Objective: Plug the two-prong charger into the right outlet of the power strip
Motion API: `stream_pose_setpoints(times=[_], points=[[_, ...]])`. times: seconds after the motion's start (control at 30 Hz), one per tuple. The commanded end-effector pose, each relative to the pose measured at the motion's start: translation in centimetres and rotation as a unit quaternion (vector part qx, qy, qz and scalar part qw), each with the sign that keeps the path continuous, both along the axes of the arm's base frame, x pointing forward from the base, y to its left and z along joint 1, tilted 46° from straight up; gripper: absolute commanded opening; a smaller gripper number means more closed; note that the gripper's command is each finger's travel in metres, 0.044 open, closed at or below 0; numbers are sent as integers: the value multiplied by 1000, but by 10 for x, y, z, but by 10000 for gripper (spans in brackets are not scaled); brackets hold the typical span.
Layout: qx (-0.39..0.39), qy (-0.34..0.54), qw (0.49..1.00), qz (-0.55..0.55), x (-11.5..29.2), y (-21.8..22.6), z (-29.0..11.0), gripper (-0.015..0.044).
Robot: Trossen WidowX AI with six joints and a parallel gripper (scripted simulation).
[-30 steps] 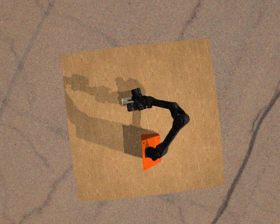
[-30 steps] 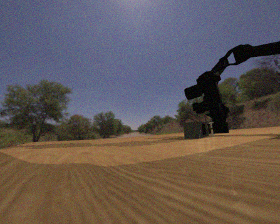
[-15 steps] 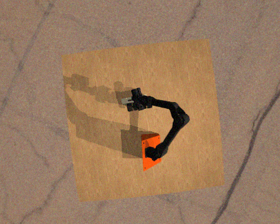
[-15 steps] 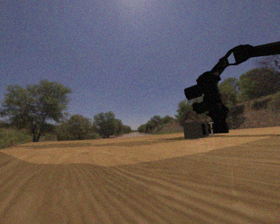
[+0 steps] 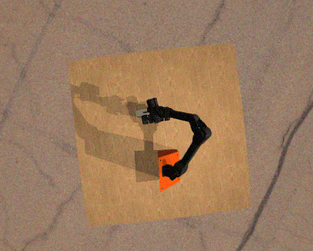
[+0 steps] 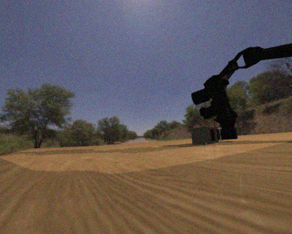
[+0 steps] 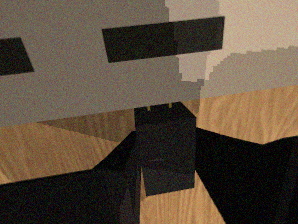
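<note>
The black charger (image 7: pixel 165 150) stands between the fingers of my gripper (image 7: pixel 158 133) (image 5: pixel 150 117) (image 6: pixel 228 133), which is shut on it. Only short lengths of its two gold prongs show at its far end, pointing at the near side of the grey power strip (image 7: pixel 60 95) (image 5: pixel 140 113) (image 6: pixel 201 136). The charger's far end is right at the strip's lower edge in the wrist view, toward the right. The outlet slots are hidden, so I cannot tell whether the prong tips are in them or whether charger and strip touch.
Two dark rectangles, one wide (image 7: pixel 165 40) and one cut off at the left (image 7: pixel 15 56), mark the strip's face in the wrist view. The arm reaches from an orange base plate (image 5: pixel 167 185) on the wooden table (image 5: pixel 206 84). Arm shadows fall across the table.
</note>
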State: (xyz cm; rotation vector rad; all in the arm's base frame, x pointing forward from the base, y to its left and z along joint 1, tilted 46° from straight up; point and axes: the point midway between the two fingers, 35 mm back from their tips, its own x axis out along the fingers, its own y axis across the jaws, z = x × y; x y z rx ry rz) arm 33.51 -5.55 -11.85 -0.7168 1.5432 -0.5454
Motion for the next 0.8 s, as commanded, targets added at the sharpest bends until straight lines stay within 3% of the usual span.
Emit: stream_pose_setpoints(times=[0.0,0.77], points=[[-3,1,1000,3,2,0,0,0],[-3,1,1000,3,8,0,0,0]])
